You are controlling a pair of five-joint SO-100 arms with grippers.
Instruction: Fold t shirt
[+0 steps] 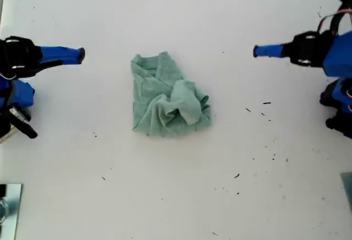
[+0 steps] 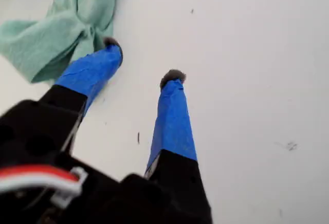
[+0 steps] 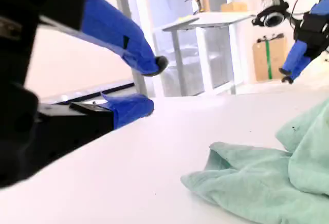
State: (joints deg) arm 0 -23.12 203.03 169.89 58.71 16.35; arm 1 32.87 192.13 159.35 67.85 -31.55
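Both claws are seen partly open and empty, my first gripper (image 2: 141,59) just beside the t shirt (image 1: 168,97), my second gripper (image 3: 149,85) near it, w/ the shirt crumpled mid-table (image 1: 176,196); it's judged light, soft and floppy, best pinched at a collar edge or hem corner.

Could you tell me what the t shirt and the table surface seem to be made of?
The t shirt looks like soft knitted cloth, probably cotton jersey: matte sage-green, crumpled into limp folds. The table looks like a hard, smooth white board, maybe laminate; its faint sheen and a bright light reflection suggest this, but the exact material is unclear.
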